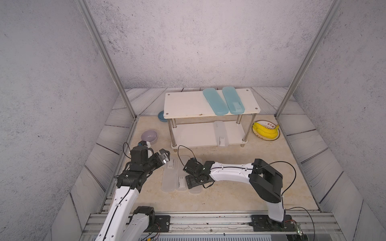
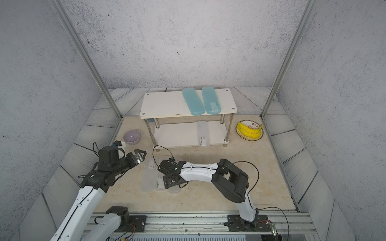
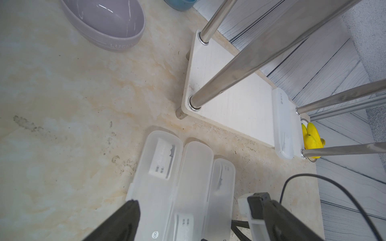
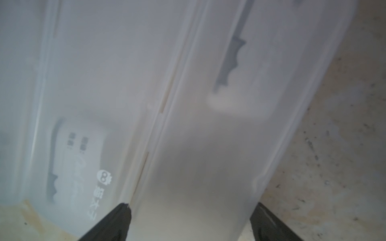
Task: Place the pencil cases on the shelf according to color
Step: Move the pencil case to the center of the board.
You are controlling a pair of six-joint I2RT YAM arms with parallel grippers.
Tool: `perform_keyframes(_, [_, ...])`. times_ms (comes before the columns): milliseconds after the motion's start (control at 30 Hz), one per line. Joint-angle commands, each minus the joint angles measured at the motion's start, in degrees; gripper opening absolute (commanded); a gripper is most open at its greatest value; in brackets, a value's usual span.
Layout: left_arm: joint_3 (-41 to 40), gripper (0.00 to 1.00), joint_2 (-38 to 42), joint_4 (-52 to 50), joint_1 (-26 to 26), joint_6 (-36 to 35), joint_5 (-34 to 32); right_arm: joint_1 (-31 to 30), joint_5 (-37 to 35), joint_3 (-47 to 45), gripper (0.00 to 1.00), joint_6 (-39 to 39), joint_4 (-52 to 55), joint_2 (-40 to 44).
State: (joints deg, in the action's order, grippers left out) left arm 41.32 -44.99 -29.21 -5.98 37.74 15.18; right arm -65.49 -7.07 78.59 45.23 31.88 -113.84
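Observation:
Two teal-blue pencil cases [image 1: 215, 101] [image 1: 233, 100] lie side by side on the shelf's top board [image 1: 183, 104]. One frosted white case [image 1: 221, 133] lies on the lower board [image 3: 240, 104]. Three more frosted white cases lie side by side on the table: left [image 1: 170, 175], middle [image 1: 181, 181], right [image 1: 196, 189]. My right gripper [image 4: 192, 206] is open and low over the right case [image 4: 229, 125], one finger at each long edge. My left gripper [image 3: 198, 203] hangs open above the table, left of the row, holding nothing.
A purple bowl [image 1: 149, 136] stands left of the shelf and a blue bowl [image 1: 161, 115] behind its left legs. A plate of bananas [image 1: 265, 130] sits to the shelf's right. Metal frame posts rise at the back corners; low wall panels ring the table.

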Motion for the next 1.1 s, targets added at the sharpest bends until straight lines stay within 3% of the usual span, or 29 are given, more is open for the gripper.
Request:
perform_keyframes(0, [-1.4,0.99,2.0,1.0,0.1,-0.7,-0.5,-0.3,-1.7,1.9,0.94,-0.8,5.7,-2.2])
perform_keyframes(133, [-1.4,0.99,2.7,0.2,0.2,-1.1,-0.9,0.3,-6.5,-0.5,0.94,0.4,9.1,-0.5])
perform_keyframes(367, [-1.2,0.99,1.3,1.2,0.2,-1.0,0.5,3.1,-4.4,-15.0,0.94,-0.2,1.1,11.0])
perform_keyframes(600, [-0.7,0.99,0.7,1.4,0.1,-0.7,1.1,3.5,-6.1,-17.5,0.98,-3.8,1.4,23.5])
perform_keyframes(767, [-1.0,0.99,1.1,1.0,0.2,-1.0,1.2,3.5,-3.5,-30.6,0.98,-4.1,-9.1,33.7])
perform_keyframes(900, [-1.2,0.99,1.4,0.9,0.1,-1.2,1.4,3.5,2.0,-33.5,0.97,-5.6,-11.3,32.5])
perform_keyframes(1067, [-1.3,0.99,1.6,0.6,0.2,-1.3,1.7,3.5,0.3,-33.5,0.97,-7.7,-12.5,29.5])
